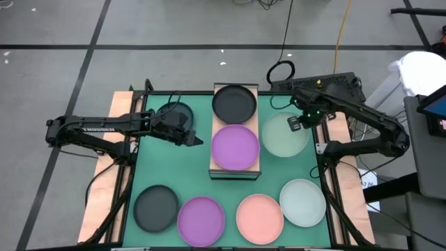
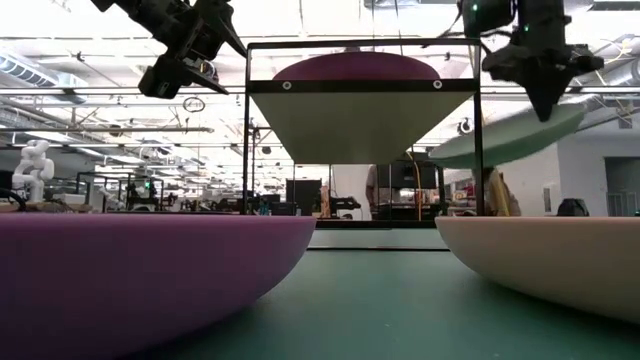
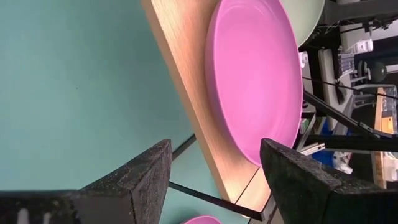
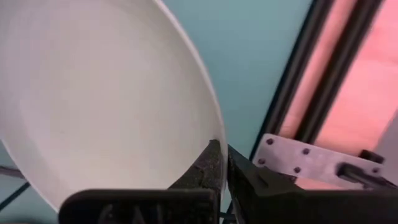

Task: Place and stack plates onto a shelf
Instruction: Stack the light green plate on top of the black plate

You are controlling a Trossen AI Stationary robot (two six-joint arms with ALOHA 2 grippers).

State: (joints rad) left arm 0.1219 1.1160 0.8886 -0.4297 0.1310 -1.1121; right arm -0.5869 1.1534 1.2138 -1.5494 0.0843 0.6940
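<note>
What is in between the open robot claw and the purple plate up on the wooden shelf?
Only bare green mat lies between the left gripper and the purple plate, seen best from the high view.

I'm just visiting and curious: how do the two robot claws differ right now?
The left claw is open and empty, hovering over the green mat beside the shelf. The right claw is shut on the rim of the pale green plate, holding it lifted and tilted, as the low view shows. Both are dark two-fingered claws.
</note>
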